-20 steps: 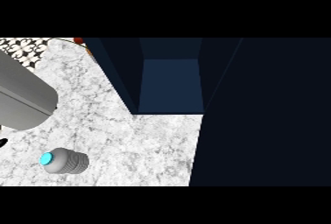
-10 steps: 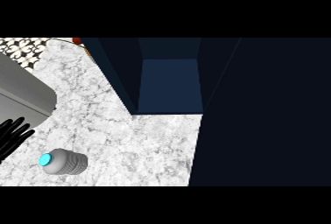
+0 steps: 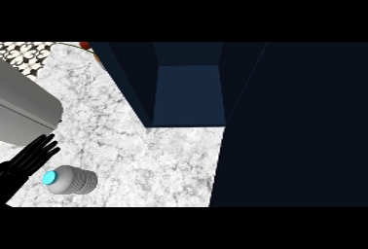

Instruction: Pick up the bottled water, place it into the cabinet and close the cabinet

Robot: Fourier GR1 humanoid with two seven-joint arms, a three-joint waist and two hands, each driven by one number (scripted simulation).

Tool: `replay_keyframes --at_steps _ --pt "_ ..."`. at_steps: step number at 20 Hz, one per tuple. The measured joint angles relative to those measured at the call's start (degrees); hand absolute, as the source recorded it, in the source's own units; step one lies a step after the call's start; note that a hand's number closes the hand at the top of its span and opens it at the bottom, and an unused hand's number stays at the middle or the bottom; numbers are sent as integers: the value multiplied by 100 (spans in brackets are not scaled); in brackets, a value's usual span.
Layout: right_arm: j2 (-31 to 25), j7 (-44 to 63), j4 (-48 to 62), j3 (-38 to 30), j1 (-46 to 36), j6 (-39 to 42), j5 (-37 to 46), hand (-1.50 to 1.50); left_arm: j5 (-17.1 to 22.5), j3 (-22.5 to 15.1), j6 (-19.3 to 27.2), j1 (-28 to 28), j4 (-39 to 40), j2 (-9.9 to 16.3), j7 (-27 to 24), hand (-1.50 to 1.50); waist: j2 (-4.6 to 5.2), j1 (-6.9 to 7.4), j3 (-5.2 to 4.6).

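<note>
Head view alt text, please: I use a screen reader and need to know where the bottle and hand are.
A bottled water with a turquoise cap stands on the marble counter, and the robot's left hand, fingers straight, shows just left of it at the view's lower left. Behind them an open dark blue cabinet fills the view's right.

Landmark: counter (image 3: 137,146)
Bottled water (image 3: 69,180): on the counter, near its front-left part, standing upright
Left hand (image 3: 28,158): just left of the bottled water, above the counter's left edge
Cabinet (image 3: 188,82): behind and right of the counter, standing open
Cabinet door (image 3: 295,126): right of the counter
</note>
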Motion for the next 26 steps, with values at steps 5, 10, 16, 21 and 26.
replay_keyframes --at_steps 5,10,16,21,26 --pt "-93 -23 -5 53 -13 -64 5 -150 -722 -318 449 -240 813 42 -778 -150 3 -28 -4" --pt "-187 -36 -15 100 6 -148 6 -150 -1105 -607 922 -445 1629 140 -1509 -150 5 -65 -10" --pt "-234 29 -21 92 -149 -275 -4 -150 -1397 -969 1506 -720 2436 132 -2278 -150 12 -81 -15" --pt "-275 4 -18 175 -121 -394 -2 -150 -1437 -1170 1819 -955 2969 146 -2727 -150 6 -82 -11" --pt "-346 -8 5 173 -191 -444 -8 -150 -1419 -1301 2098 -1183 3478 61 -3105 -150 11 -80 -12"
